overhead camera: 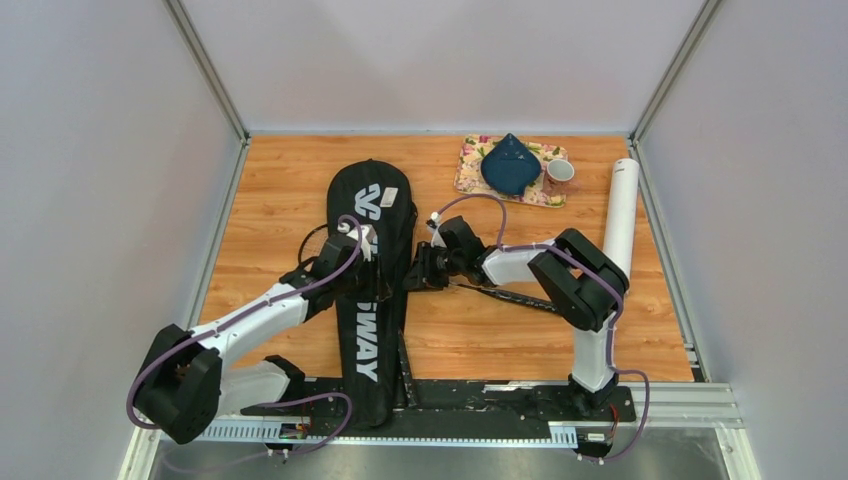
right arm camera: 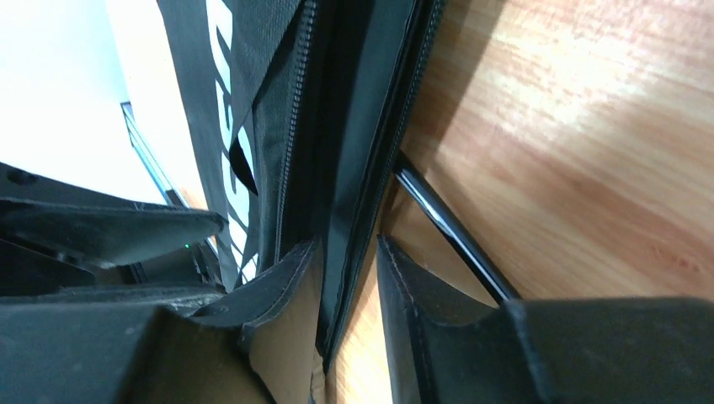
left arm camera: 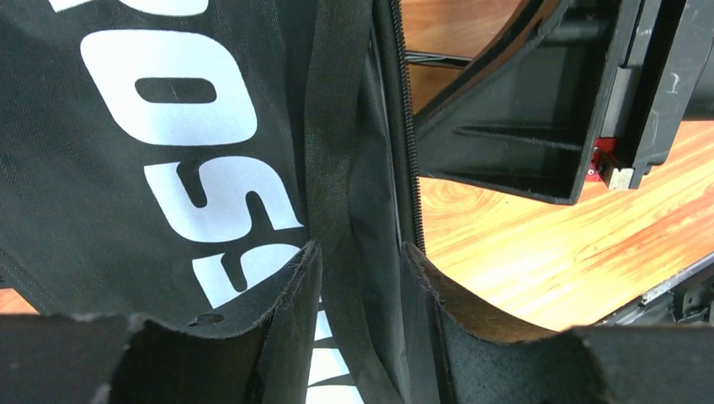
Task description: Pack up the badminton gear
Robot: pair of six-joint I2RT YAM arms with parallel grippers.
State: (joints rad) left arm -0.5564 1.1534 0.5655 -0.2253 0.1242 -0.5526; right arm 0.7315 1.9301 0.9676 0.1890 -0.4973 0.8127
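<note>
Top external shows the racket cover (overhead camera: 366, 330) unzipped along its right edge; a racket shaft (right arm camera: 446, 223) lies outside beside it, white tube (overhead camera: 620, 215) further right. Left gripper (left arm camera: 358, 252) and right gripper (right arm camera: 349, 244) straddle that edge, half-open, clamping nothing. Most packing likely remains.

Left arm (overhead camera: 250, 318), right arm (overhead camera: 592, 352): white links, bulky black joint housings. Purple cable (overhead camera: 475, 197) looped along each. Black base plate (overhead camera: 470, 395). Left gripper (left arm camera: 359, 252) black; fingers (left arm camera: 278, 345) faced with dark rough-textured pads (left arm camera: 471, 353), edges frayed, round hole in one. Right gripper (right arm camera: 346, 244) same; black ribbed housing, small red part (left arm camera: 599, 160) at side.
</note>
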